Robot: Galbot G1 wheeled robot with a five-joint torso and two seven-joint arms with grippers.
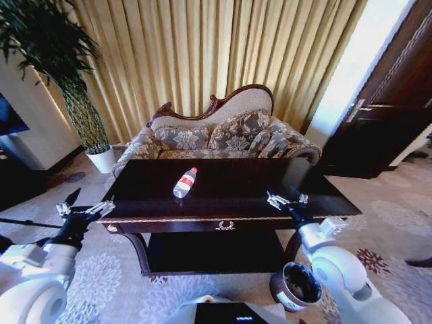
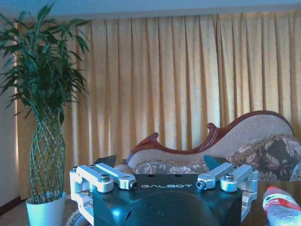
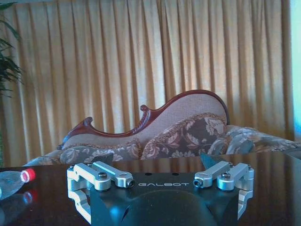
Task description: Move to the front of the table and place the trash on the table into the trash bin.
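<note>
Right gripper (image 1: 286, 200): lower right of centre in the head view, over the near right part of the table top, fingers spread wide, nothing between them. In its own wrist view the right gripper (image 3: 157, 162) shows both fingertips well apart above the dark surface.

Left gripper (image 1: 86, 206): lower left of the head view, just off the table's left end, jaws likewise wide and empty. Its wrist view shows the left gripper (image 2: 160, 162) parted, with the bottle at the lower right corner of that frame.

Table (image 1: 250, 182): dark, glossy, centre of the head view, gold ornament on the front rail, shelf beneath.

Trash, one item visible: clear plastic bottle (image 1: 185, 183), red label and red cap, lying on its side at centre-left of the table top, cap toward the sofa (image 1: 223, 131). Bottle (image 3: 13, 180) at the left edge of the right wrist view, cap pointing inward. No paper or wrapper bits can be made out on the top.

Handling estimate: light and probably near empty; thin walls that yield under pressure; smooth and round, so liable to roll or slide on polished wood. Best hold judged across the labelled mid-body, jaws square to its long axis, with moderate squeeze.

Trash bin (image 1: 295, 286): dark, round, on the floor at lower right, beside the right arm, below the table's front corner.
</note>
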